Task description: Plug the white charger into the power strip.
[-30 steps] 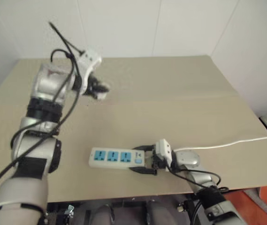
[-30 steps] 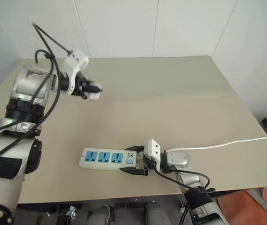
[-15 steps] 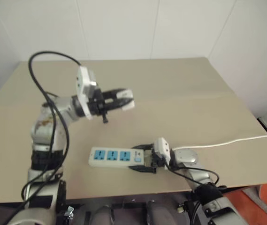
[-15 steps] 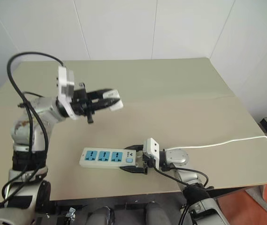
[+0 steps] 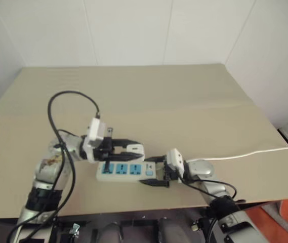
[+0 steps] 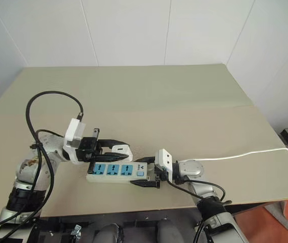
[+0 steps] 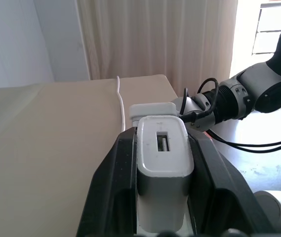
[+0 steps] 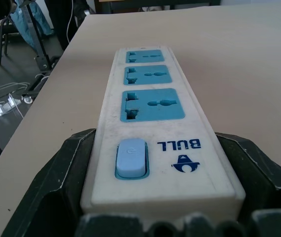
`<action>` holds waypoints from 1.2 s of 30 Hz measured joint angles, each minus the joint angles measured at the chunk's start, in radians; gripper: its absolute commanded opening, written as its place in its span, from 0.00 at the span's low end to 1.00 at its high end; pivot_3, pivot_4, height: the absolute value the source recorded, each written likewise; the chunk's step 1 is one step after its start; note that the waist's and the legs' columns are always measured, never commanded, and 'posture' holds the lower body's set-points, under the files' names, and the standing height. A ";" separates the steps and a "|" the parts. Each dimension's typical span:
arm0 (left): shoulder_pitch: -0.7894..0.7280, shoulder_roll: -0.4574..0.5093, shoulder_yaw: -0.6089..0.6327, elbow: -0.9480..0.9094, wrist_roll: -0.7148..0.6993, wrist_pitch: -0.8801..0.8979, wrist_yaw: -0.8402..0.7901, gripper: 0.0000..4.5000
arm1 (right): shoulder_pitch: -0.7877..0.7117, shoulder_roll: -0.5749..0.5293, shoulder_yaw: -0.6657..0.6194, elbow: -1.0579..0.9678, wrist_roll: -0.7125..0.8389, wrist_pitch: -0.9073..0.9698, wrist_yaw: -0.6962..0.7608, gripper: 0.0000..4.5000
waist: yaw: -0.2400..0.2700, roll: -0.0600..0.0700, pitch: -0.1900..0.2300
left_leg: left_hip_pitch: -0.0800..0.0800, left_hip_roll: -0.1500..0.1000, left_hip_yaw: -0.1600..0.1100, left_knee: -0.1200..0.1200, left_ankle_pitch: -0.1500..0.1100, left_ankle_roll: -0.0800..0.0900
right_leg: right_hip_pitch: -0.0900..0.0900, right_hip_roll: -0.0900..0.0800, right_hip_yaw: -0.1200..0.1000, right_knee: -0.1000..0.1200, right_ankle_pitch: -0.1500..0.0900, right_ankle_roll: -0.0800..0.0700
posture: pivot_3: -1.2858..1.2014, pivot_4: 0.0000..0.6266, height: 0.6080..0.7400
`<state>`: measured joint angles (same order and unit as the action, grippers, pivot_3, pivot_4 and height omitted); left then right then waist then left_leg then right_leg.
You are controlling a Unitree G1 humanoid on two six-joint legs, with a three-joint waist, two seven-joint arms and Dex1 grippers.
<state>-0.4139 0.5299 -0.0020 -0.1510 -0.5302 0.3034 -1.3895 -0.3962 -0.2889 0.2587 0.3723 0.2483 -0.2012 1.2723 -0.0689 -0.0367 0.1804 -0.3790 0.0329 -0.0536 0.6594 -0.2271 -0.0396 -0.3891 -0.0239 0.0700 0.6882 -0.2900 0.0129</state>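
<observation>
The left gripper (image 5: 136,150) clamps the white charger (image 7: 164,158) above the power strip (image 5: 125,170). The right gripper (image 5: 151,172) grips the strip's switch end on the table (image 5: 184,106).

You see silver-grey jointed arms with black bands, each hand (left hand (image 5: 133,150), right hand (image 5: 154,172)) a white boxy housing with black fingers, and looping black cables.
</observation>
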 measured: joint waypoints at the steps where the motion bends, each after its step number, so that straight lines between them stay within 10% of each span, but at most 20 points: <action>1: 0.002 0.001 -0.008 0.010 0.002 -0.014 -0.008 0.23 | 0.000 0.000 0.000 0.000 0.000 0.000 0.000 0.77 | 0.000 0.000 0.000 | 0.000 0.000 0.000 0.000 0.000 0.000 | 0.000 0.000 0.000 0.000 0.000 0.000 | 0.52 0.24 1.00; 36: 0.041 0.043 -0.117 0.126 0.072 -0.155 -0.061 0.23 | 0.003 -0.005 0.006 -0.010 0.000 0.001 0.002 0.77 | -0.001 0.000 0.000 | -0.001 0.000 0.000 -0.001 -0.001 0.002 | 0.000 0.000 0.000 -0.004 0.000 0.000 | 0.52 0.24 1.00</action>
<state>-0.3725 0.5731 -0.1192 -0.0253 -0.4579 0.1486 -1.4501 -0.3930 -0.2937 0.2644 0.3622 0.2484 -0.2000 1.2739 -0.0699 -0.0364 0.1806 -0.3798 0.0334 -0.0534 0.6583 -0.2283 -0.0377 -0.3891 -0.0236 0.0701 0.6846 -0.2900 0.0129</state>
